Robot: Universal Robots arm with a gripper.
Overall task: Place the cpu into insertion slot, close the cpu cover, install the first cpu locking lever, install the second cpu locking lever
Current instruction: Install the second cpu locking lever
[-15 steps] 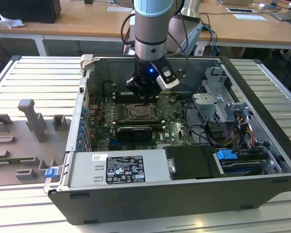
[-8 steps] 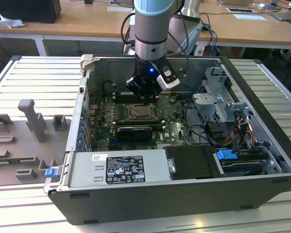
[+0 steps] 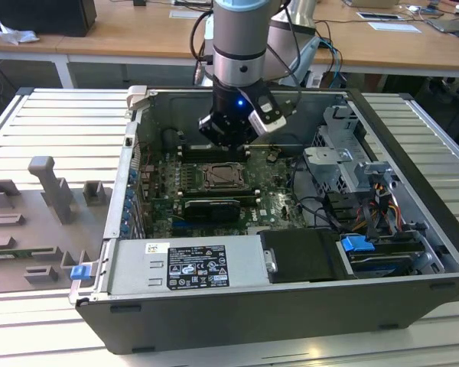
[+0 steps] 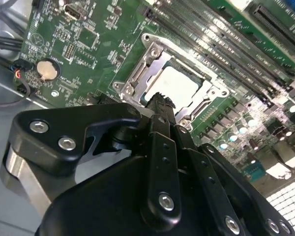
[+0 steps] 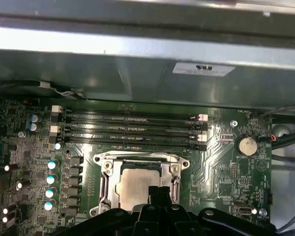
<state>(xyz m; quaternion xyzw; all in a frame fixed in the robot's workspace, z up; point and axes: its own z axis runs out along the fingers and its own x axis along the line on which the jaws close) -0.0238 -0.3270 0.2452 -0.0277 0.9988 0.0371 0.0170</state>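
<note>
In both wrist views the gripper (image 4: pixel 160 101) body hides one edge of the cpu (image 5: pixel 137 186) and of the cpu cover (image 5: pixel 106 182) framing it, at six o'clock in the first wrist view. Its fingers are not parted. In the exterior view the arm hides the board at twelve o'clock of the insertion slot (image 3: pixel 223 177).

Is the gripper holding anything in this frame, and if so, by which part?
Nothing is held. The black gripper hovers with its fingertips together over the square silver-beige cpu, which lies in the metal-rimmed insertion slot under the thin silvery cpu cover.
</note>
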